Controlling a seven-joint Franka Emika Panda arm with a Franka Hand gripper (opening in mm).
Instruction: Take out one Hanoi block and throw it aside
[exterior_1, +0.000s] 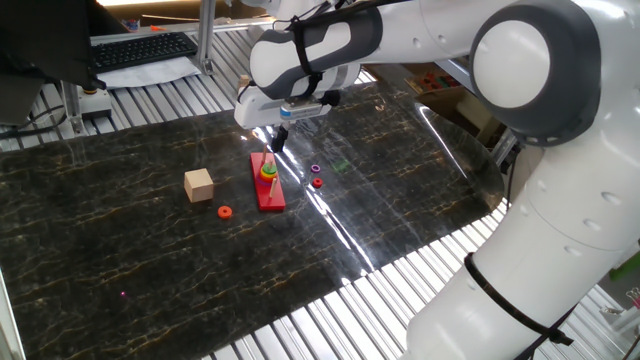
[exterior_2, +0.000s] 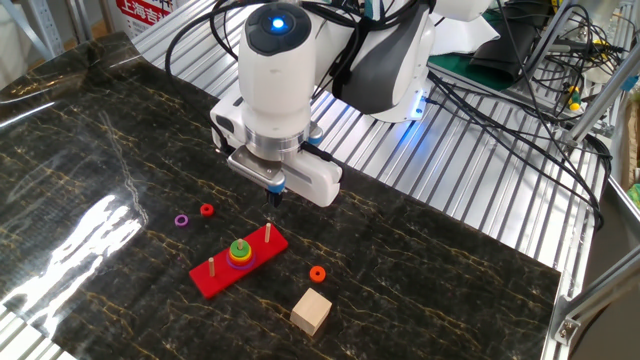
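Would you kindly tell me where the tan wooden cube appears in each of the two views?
One fixed view: the tan wooden cube sits left of centre, left of the red peg base.
The other fixed view: the cube is low and central, right of and below that base.
Shared landmark: the red peg base.

Looked like a robotics lab: slatted aluminium bench (exterior_2: 480, 190) under a dark marbled mat (exterior_1: 120, 250), white Franka arm (exterior_1: 540, 150), bundled black cables (exterior_2: 520, 110), keyboard (exterior_1: 140, 48) on a side desk, metal frame posts (exterior_1: 205, 35) around the cell.
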